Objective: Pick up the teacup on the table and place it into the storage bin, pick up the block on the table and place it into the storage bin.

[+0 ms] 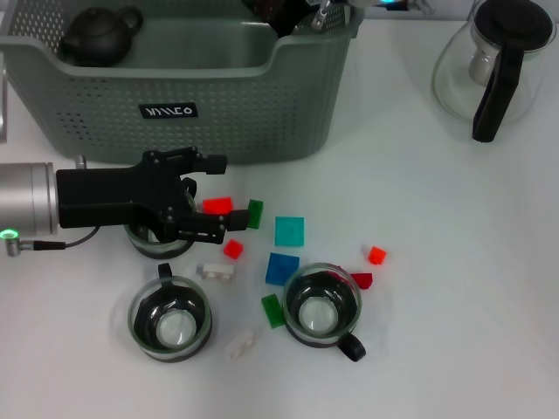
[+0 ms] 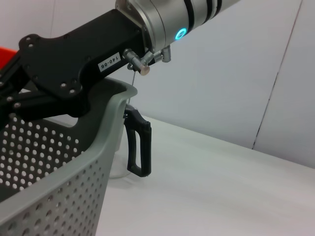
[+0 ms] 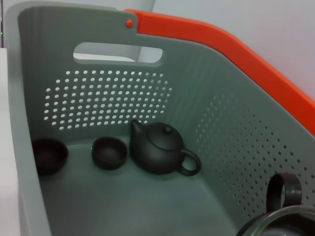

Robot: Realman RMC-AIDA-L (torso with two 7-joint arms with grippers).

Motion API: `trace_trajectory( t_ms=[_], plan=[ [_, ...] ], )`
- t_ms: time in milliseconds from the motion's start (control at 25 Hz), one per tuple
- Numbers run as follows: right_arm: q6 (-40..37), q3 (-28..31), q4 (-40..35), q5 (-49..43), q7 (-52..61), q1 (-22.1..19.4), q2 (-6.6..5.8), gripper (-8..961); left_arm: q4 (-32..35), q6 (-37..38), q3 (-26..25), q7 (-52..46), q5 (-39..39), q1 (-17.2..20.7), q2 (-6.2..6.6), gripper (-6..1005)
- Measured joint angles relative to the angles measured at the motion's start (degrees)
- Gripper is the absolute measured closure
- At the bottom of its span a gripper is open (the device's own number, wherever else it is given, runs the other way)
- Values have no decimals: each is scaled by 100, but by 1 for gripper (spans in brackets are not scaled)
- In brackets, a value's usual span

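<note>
The teacup (image 1: 155,246) nearest the worktop's left edge is sitting half hidden under the left gripper (image 1: 218,192), which is reaching in from that edge, well above the worktop (image 1: 454,262). Its jaws are standing spread, and a red block (image 1: 217,206) is lying on the table well below their tips; nothing is being squeezed as far as I can make out, so I am reading this as the gripper waiting, still and open. A second teacup (image 1: 170,321) is waiting toward the front edge. To the right of the red block, a green block (image 1: 254,213), a teal block (image 1: 289,230) and a blue block (image 1: 281,268) are lying scattered. A third teacup (image 1: 323,307) is standing just beside the blue one, handle turned toward the front edge.

The storage bin (image 1: 262,113) is occupying the back left corner, with a dark teapot (image 1: 98,35) already resting inside. The right gripper (image 1: 325,13) is hanging over the bin's right end; its jaws are nearly shut, holding something. A glass cup (image 3: 275,216) is showing close under the right wrist camera, above the bin floor, so I am guessing it is being lowered in. A glass carafe (image 1: 493,65) is standing at the back right corner, well apart.
</note>
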Motion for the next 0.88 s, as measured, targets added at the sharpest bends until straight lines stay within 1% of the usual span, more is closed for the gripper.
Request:
trace_trajectory(
  t_ms=[400, 520, 560, 640, 680, 720, 760, 880],
  plan=[
    [-101, -7, -70, 0, 63, -4, -8, 873, 2, 53, 0, -3, -15, 9, 15, 51],
    [-141, -10, -159, -9, 127, -30, -18, 650, 2, 58, 0, -10, -24, 8, 22, 51],
    [-163, -12, -224, -17, 179, -57, -23, 589, 2, 60, 0, -14, -26, 11, 24, 51],
    [-236, -16, -460, -31, 292, -161, -31, 468, 2, 62, 0, -16, -33, 19, 27, 51],
    [-346, -19, -773, -34, 403, -309, -37, 408, 2, 62, 0, -16, -38, 23, 27, 51],
    [-411, -20, -950, -37, 458, -399, -39, 388, 2, 62, 0, -16, -40, 27, 27, 51],
    [-411, -20, -950, -37, 458, -399, -39, 368, 2, 64, 0, -21, -47, 32, 31, 51],
    [-683, -19, -1658, -32, 669, -726, -47, 307, 2, 92, 0, -35, -63, 41, 47, 52]
  ],
)
